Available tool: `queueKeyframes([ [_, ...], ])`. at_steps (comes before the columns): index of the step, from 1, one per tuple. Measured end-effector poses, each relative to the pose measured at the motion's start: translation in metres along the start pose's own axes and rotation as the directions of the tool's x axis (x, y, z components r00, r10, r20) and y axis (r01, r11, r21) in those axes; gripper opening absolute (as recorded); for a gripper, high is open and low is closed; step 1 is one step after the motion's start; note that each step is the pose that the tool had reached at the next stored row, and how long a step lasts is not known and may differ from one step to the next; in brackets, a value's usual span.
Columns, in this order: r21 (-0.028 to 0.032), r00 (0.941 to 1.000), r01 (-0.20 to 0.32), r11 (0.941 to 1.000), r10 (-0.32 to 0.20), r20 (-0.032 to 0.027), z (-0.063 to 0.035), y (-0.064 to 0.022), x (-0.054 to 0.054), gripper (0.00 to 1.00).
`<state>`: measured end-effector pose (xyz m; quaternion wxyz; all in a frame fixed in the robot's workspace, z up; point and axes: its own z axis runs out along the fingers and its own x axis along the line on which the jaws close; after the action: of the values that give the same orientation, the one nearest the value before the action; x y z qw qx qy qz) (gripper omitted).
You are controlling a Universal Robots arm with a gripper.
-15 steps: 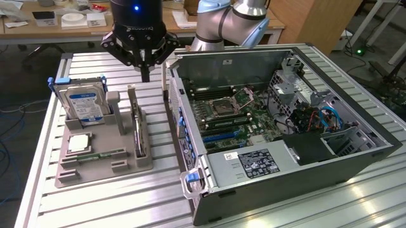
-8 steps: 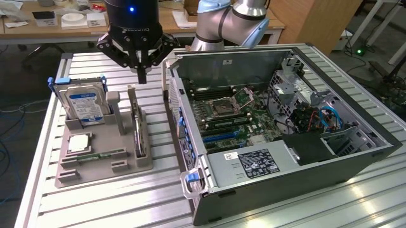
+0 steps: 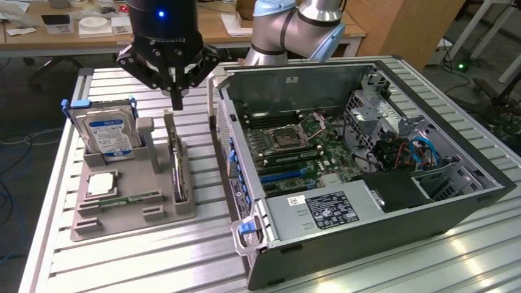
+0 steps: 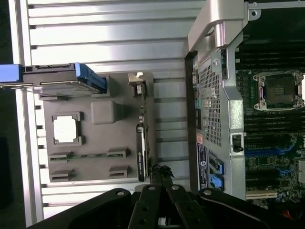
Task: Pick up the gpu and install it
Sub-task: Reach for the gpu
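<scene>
a: entry one, end effector?
b: gripper (image 3: 177, 104), black, fingers drawn together, nothing between them. it hangs tips down above the gpu and does not touch it.
a: entry two, the gpu?
b: gpu (image 3: 175, 165), a thin card with a dark face. it stands on its long edge in a slot of the grey holder tray (image 3: 134, 217), along the tray's side nearest the computer case (image 3: 350, 244). it is not in the case. from the wrist view the gpu (image 4: 141, 148) reads as a narrow dark strip with a silver bracket at one end.
a: entry three, other tray contents?
b: hard drive (image 3: 110, 135), blue-white label, upright in blue rails, on the exterior view's left of the gpu. square processor chip (image 3: 101, 183), lying flat. memory stick (image 3: 124, 199), narrow and green, just beside the chip.
a: entry four, the case?
b: lying on its side on the slatted metal table (image 3: 163, 256), side panel off, motherboard (image 3: 293, 143) exposed.
</scene>
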<state>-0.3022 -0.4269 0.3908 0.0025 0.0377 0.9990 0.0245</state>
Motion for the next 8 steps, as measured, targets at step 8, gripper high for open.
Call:
queueKeyframes([
  [8, 0.0000, 1.0000, 0.000, 1.0000, 0.000, -0.0017, 0.0001, -0.0049, 0.0078, 0.11],
])
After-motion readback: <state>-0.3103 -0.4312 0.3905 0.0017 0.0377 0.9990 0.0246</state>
